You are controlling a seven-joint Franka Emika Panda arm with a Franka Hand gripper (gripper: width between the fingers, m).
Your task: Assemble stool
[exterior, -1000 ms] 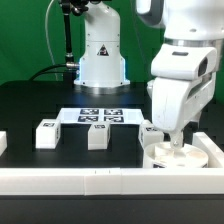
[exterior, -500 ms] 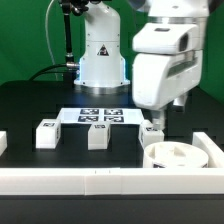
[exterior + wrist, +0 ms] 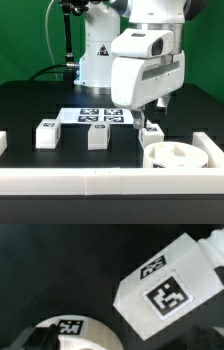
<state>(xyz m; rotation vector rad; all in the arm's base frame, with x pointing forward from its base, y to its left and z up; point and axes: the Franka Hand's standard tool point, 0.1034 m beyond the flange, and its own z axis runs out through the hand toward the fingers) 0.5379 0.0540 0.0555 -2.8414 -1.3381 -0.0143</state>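
Observation:
The round white seat lies in the corner of the white border rails at the exterior view's right. Two blocky white legs stand on the black table. A third leg stands just behind the seat, partly hidden by my gripper. The gripper hangs above this leg, open and empty. In the wrist view a rounded white part with a tag lies close to one dark finger. It is the seat.
The marker board lies flat behind the legs. A long white border rail runs along the front, with a side rail at the exterior view's right. The robot base stands at the back.
The gripper has risen off the seat and moved toward the exterior view's left, now above the third leg. The seat and the legs have stayed in place.

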